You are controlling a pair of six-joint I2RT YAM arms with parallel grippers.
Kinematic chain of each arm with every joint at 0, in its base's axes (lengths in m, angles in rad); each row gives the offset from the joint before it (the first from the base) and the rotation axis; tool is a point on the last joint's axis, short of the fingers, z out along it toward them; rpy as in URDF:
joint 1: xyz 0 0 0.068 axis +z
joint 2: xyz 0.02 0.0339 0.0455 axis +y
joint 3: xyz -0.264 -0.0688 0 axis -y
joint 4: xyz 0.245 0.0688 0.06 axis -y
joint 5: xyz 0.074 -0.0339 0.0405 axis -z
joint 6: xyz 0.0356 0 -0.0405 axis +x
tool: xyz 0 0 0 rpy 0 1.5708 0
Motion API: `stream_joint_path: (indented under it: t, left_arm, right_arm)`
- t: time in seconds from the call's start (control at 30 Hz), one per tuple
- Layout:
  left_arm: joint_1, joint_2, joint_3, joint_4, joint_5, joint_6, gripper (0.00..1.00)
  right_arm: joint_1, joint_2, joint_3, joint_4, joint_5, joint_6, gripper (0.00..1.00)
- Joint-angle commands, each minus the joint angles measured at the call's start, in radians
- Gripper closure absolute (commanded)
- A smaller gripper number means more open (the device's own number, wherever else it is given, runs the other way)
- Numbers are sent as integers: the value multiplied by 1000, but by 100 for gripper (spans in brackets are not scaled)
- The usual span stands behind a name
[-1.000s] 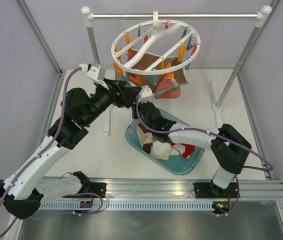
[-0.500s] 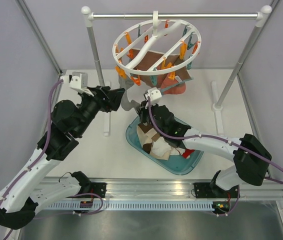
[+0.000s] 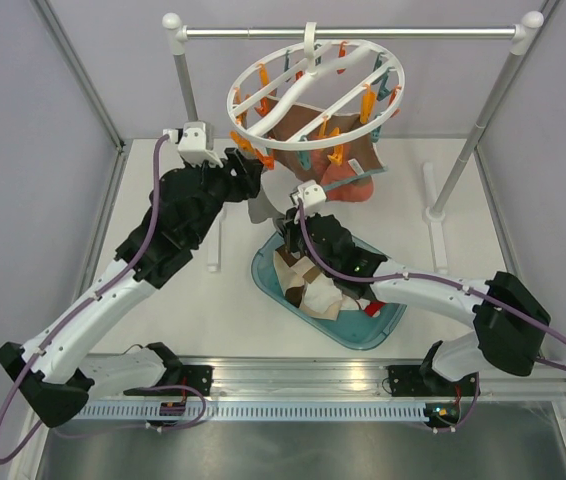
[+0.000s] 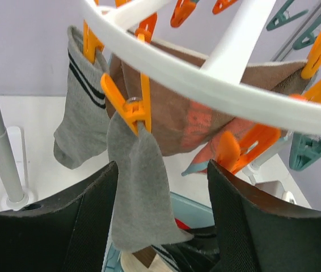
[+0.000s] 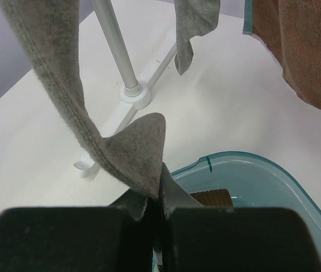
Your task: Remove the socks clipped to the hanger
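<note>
The white ring hanger (image 3: 233, 100) hangs from the rail with orange and teal clips. A plain grey sock (image 4: 138, 187) hangs from an orange clip (image 4: 131, 109), and it also shows in the top view (image 3: 259, 208). My left gripper (image 4: 161, 170) is open, its jaws on either side of this sock just under the clip; in the top view it is at the ring's near left edge (image 3: 251, 172). My right gripper (image 5: 157, 195) is shut on the sock's lower end (image 5: 132, 153), above the basket's far rim (image 3: 285, 226). A grey sock with dark stripes (image 4: 81, 119) is clipped to the left.
A teal basket (image 3: 383, 330) under the hanger holds several removed socks (image 3: 313, 290). Large brown and coral cloths (image 4: 206, 113) hang from the ring. The metal rail stand (image 3: 363, 32) has grey posts; its left post (image 5: 115, 45) stands close to both grippers.
My left arm has swung back in from the left, and its gripper now sits up at the orange clip. My right gripper has stayed at the basket's far rim. The hanger has swayed slightly.
</note>
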Motion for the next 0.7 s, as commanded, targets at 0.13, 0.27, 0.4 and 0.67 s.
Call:
stream_joint_path:
  t: [0.13, 0.27, 0.4, 0.67]
  left_arm:
    - [15, 74, 124, 102, -60, 99, 33]
    - [34, 95, 127, 140, -60, 110, 34]
    - [58, 115, 138, 145, -40, 113, 35]
    - [78, 124, 132, 171, -13, 102, 38]
  right_arm:
    - [-3, -52, -2, 6, -18, -4, 99]
    - [-2, -64, -5, -4, -21, -3, 99]
    - [-2, -75, -7, -16, -26, -4, 99]
    - [-2, -104, -16, -33, -30, -4, 99]
